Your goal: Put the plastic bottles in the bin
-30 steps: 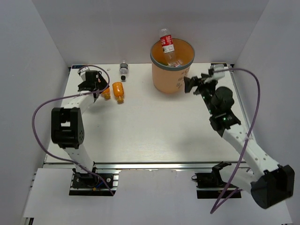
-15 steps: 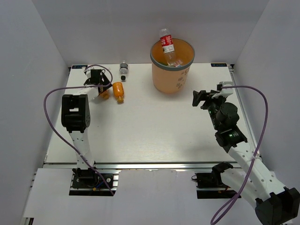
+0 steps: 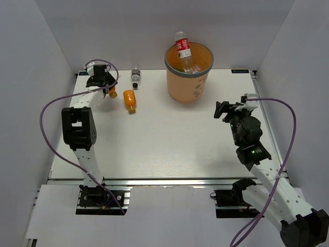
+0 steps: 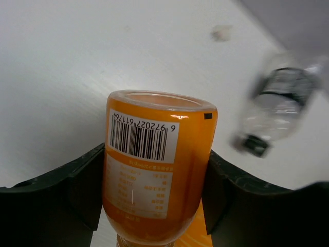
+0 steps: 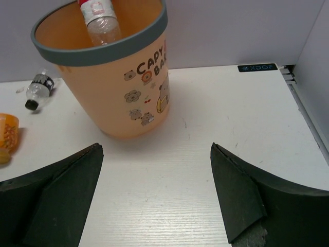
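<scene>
My left gripper (image 3: 104, 86) is at the back left, shut on an orange plastic bottle (image 4: 159, 170); both black jaws press its sides, base toward the camera. In the top view only the held bottle's cap end (image 3: 112, 94) shows below the fingers. A second orange bottle (image 3: 129, 100) lies on the table just right of it. A grey-labelled bottle (image 3: 135, 77) with a dark cap lies behind that one. The orange bin (image 3: 188, 77) with its grey rim stands at the back centre, a red-labelled bottle (image 3: 182, 51) sticking out of it. My right gripper (image 3: 226, 109) hangs open and empty, right of the bin.
White walls enclose the table on three sides. A metal rail runs along the right table edge (image 3: 264, 118). Purple cables loop from both arms. In the right wrist view the bin (image 5: 118, 77) stands ahead to the left, with bare table (image 5: 231, 118) to its right.
The left gripper closed on the orange bottle and shifted toward the back wall with it. The right arm drew back from the bin toward the near right, jaws still wide.
</scene>
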`<state>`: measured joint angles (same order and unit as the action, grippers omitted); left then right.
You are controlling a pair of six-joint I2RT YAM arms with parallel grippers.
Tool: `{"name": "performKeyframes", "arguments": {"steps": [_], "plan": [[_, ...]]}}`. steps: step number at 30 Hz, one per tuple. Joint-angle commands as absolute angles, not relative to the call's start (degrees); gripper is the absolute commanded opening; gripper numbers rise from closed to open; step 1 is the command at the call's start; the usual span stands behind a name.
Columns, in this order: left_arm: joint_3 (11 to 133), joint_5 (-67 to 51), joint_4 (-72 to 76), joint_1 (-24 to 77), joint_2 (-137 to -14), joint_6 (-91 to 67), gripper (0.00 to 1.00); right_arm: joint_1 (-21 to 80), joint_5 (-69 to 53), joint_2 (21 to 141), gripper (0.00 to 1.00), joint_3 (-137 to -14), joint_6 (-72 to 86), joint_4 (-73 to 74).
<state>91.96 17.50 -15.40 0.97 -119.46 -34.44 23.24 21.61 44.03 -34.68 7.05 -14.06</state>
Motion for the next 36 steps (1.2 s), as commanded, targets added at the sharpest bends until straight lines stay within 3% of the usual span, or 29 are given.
{"name": "performKeyframes", "arguments": {"steps": [1, 5, 13, 18, 20, 22, 23, 27, 29, 36], "plan": [[91.4, 9.7, -8.4, 1.1, -104.6, -38.0, 0.47, 22.9, 25.9, 41.7, 0.89, -33.1, 7.8, -20.0], [91.7, -2.8, 6.1, 6.2, -102.4, -45.3, 0.44, 22.8, 28.3, 40.0, 0.89, -31.2, 7.8, -21.7], [122.5, 1.8, 4.9, 21.7, -119.2, -38.9, 0.41, 22.3, 28.9, 37.5, 0.89, -29.1, 6.1, -22.5], [133.3, 10.3, 15.4, 27.5, -131.7, -40.1, 0.43, 22.1, 27.4, 36.7, 0.89, -27.7, 5.5, -23.1], [141.0, 12.8, 14.8, 29.5, -136.3, -37.5, 0.48, 22.0, 27.3, 36.8, 0.89, -27.6, 5.3, -23.0], [140.4, 16.8, 16.1, 30.8, -138.3, -35.0, 0.54, 21.8, 27.2, 36.8, 0.89, -27.5, 4.6, -22.6], [137.8, 17.6, 17.4, 31.8, -138.1, -34.3, 0.70, 21.8, 27.2, 36.9, 0.89, -27.5, 4.5, -22.5], [133.2, 19.3, 18.7, 32.8, -135.5, -32.1, 0.78, 21.7, 26.9, 37.0, 0.89, -27.4, 4.4, -22.1], [134.9, 19.7, 16.0, 33.0, -135.9, -30.5, 0.97, 21.6, 25.4, 37.1, 0.89, -27.5, 4.7, -21.9], [135.9, 17.8, 13.6, 33.5, -132.4, -28.6, 0.98, 21.6, 23.0, 37.5, 0.89, -27.9, 5.3, -21.4]]}}
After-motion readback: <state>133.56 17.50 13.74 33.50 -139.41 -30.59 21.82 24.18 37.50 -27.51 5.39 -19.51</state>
